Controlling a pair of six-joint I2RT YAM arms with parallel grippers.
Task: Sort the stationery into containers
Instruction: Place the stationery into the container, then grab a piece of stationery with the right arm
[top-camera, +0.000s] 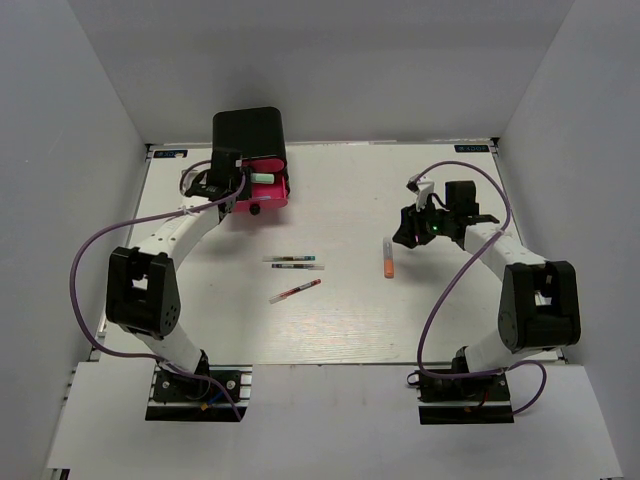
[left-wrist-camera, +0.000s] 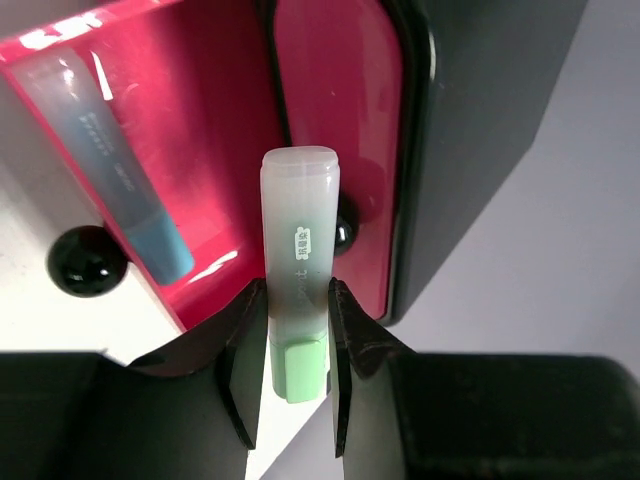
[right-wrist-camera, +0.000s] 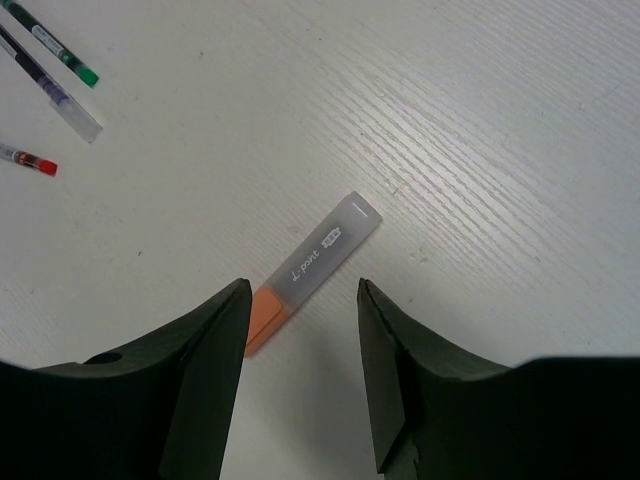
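Plastic, likely light, stiff, slick. Clamped in left gripper (left-wrist-camera: 296, 295) over open drawer (left-wrist-camera: 335, 110): green marker (left-wrist-camera: 298, 215), near blue marker (left-wrist-camera: 125, 190). Spread above orange marker (right-wrist-camera: 320, 255) on table (right-wrist-camera: 500, 120): right gripper (right-wrist-camera: 302, 290). Best pinched mid-barrel, across the width.

Hidden, cropped, unreadable: three views.

Left wrist view: the blue marker (left-wrist-camera: 125, 180) is blurred at its far end and in its print, the cabinet (left-wrist-camera: 480, 120) is cropped by the top edge, and the print on the green marker (left-wrist-camera: 298, 200) cannot be read. Right wrist view: the orange marker (right-wrist-camera: 320, 255) is partly covered at its coloured end by a finger (right-wrist-camera: 205, 370) of the right gripper (right-wrist-camera: 302, 290); the red pen (right-wrist-camera: 30, 160), green-tipped pen (right-wrist-camera: 60, 55) and clear-capped pen (right-wrist-camera: 65, 105) are cut by the frame edge. Top view: the cabinet front under the open drawer (top-camera: 272, 196) is hidden.
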